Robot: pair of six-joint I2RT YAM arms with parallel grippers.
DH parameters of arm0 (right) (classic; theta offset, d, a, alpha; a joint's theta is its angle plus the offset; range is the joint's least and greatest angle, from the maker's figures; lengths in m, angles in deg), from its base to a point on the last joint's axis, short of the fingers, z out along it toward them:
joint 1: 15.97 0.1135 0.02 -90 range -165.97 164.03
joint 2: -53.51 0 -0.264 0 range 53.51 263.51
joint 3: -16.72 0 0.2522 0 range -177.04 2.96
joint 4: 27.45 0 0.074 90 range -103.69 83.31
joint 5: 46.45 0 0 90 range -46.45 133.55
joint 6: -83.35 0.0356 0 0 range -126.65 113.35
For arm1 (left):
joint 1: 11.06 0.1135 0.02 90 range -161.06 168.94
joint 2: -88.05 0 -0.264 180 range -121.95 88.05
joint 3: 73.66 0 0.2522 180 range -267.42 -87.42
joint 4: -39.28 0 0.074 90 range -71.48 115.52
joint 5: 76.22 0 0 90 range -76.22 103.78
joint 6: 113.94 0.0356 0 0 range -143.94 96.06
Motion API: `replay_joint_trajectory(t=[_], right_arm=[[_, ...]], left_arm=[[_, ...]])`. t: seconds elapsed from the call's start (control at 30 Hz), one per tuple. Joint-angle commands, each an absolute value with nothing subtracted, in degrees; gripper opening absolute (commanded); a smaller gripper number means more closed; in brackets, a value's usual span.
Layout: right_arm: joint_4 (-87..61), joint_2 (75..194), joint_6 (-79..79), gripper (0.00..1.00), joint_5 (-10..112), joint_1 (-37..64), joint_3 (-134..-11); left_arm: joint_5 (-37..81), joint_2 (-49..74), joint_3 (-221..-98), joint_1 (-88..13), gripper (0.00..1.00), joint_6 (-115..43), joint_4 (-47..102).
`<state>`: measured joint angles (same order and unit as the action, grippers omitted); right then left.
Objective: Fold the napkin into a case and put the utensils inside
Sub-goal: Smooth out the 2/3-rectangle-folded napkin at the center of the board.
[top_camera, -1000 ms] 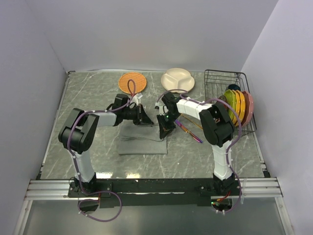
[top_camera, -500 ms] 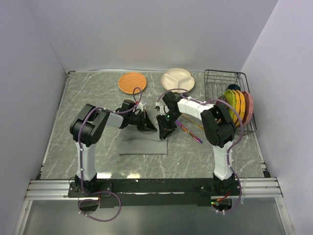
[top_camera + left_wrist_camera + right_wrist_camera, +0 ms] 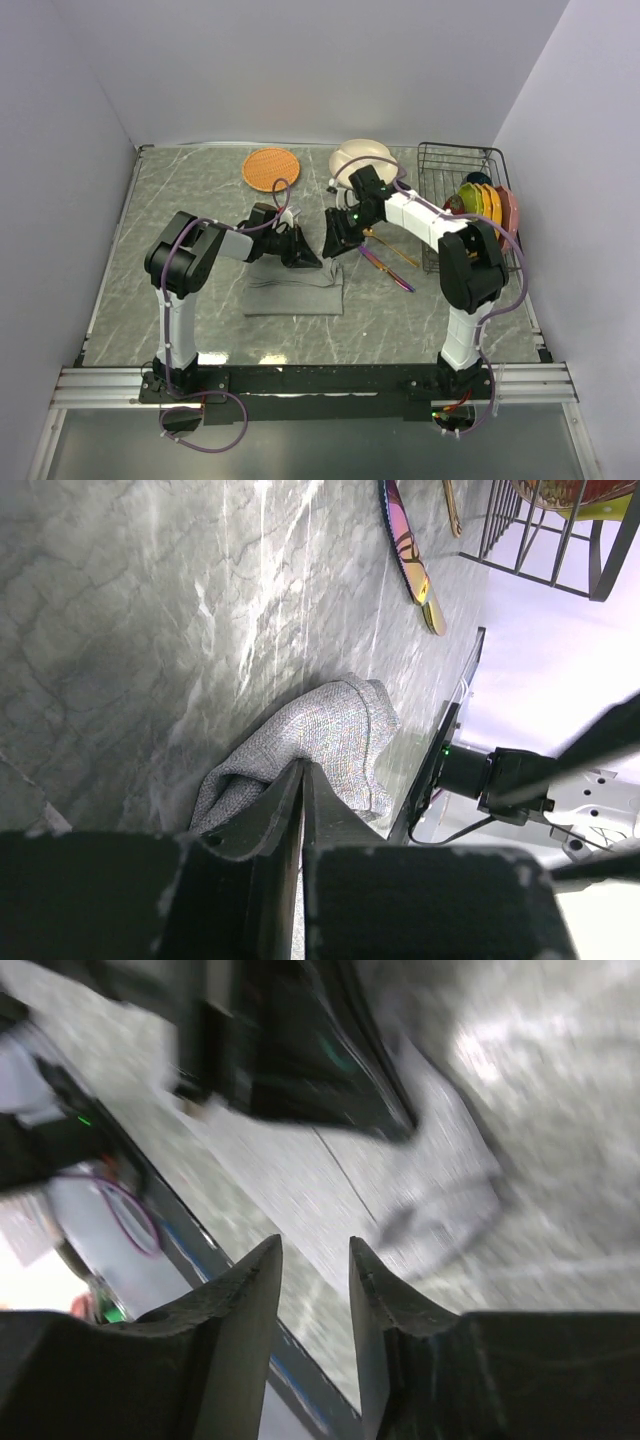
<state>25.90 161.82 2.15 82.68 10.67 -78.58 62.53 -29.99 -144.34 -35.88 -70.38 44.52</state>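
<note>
Since the earlier view the right gripper (image 3: 333, 240) had risen off the napkin's (image 3: 293, 297) far right corner and swung back toward the cream plate (image 3: 350, 153), while the left gripper (image 3: 303, 257) had come forward and down onto the cloth's far edge. The right jaws stood partly apart with nothing between them. The left jaws showed only a slit, their tips at a bunched fold of the grey cloth; whether they pinched it could not be told. The napkin lay folded as a flat oblong near the table's (image 3: 180, 210) middle. The main risk seemed to be that fold: if the left arm lifted with fabric caught, it would likely drag the layers open and spoil the case. The purple knife (image 3: 388, 270) and gold spoon (image 3: 395, 252) lay side by side to the right, apart from the cloth and close to the wire rack (image 3: 440, 160) of coloured plates (image 3: 485, 210), which would probably crowd the right arm's reach. The orange mat (image 3: 271, 168) lay well clear.
</note>
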Motion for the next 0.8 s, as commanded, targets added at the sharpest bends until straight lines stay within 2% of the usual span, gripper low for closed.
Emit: replay_joint_trajectory(t=[0.0,0.23,0.27,0.43,0.6,0.7,0.77], right_arm=[[14.79,160.90,9.34,0.39,85.56,10.93,-76.84],[17.16,164.95,8.30,0.30,83.63,10.84,-74.22],[17.51,165.04,7.95,0.29,83.54,10.84,-73.60],[21.29,166.53,3.90,0.27,80.82,10.84,-70.87],[23.22,168.64,2.23,0.25,76.07,10.93,-71.56],[24.63,169.79,1.62,0.23,74.40,10.84,-72.01],[24.89,169.61,1.44,0.22,73.96,10.84,-72.10]], left_arm=[[60.27,-31.66,-145.95,-36.46,0.13,-70.09,43.98],[60.01,-32.01,-146.04,-36.46,0.23,-70.52,43.62],[60.10,-32.10,-146.21,-36.46,0.27,-70.70,43.97],[60.36,-31.83,-146.74,-36.11,0.35,-72.19,44.59],[62.82,-29.12,-145.08,-34.88,0.51,-75.35,49.67],[65.89,-25.60,-142.44,-32.87,0.50,-78.51,54.51],[68.70,-23.41,-140.34,-30.93,0.44,-79.92,56.28]])
